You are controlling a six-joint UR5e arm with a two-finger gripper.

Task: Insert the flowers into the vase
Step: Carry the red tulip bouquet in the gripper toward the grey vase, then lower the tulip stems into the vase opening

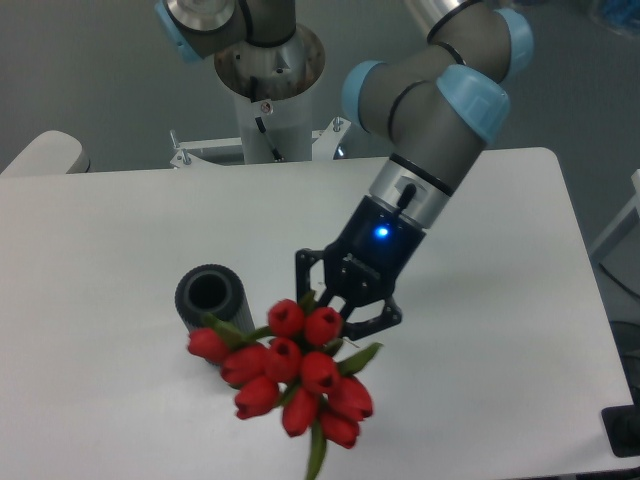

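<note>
The flowers (290, 372), a bunch of red closed tulip heads with green leaves, hang in the air at the front middle of the table. My gripper (333, 308) is shut on the bunch's upper end, fingers partly hidden behind the top heads. The vase (210, 298), a small dark grey ribbed cylinder with an open round mouth, stands upright just left of the gripper. The leftmost tulip head and a leaf overlap the vase's lower front side in this view. A green stem end sticks out below the bunch.
The white table (120, 240) stretches left and back. The robot's white pedestal (270, 110) stands at the far edge. A pale rounded object (45, 152) sits beyond the table's far left corner. A dark item (625, 432) is at the right front edge.
</note>
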